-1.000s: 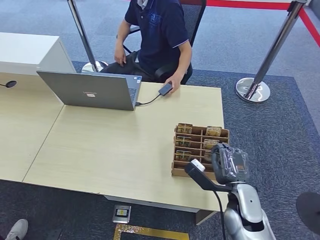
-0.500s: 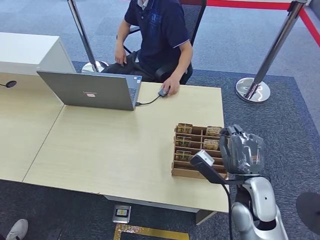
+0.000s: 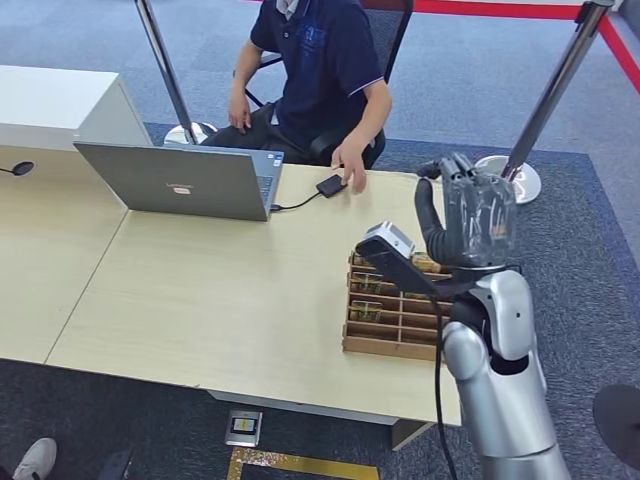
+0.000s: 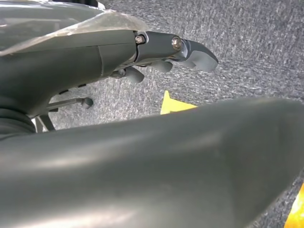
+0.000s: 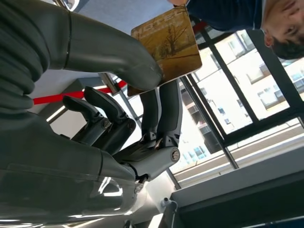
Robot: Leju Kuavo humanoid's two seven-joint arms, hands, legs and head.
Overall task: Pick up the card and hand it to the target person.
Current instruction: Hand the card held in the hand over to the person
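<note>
Because the card (image 5: pixel 166 40) must reach the seated person (image 3: pixel 321 70), the right hand (image 3: pixel 472 215) is raised above the wooden tray (image 3: pixel 385 320) on the surface (image 3: pixel 226 290); the wrist view shows the card pinched flat between thumb (image 5: pixel 107 52) and fingers (image 5: pixel 165 114), its free edge left clear, likely for taking. The left hand (image 4: pixel 161 52) hangs over carpet; it appears loosely curled and holding nothing, though the view is poor.
</note>
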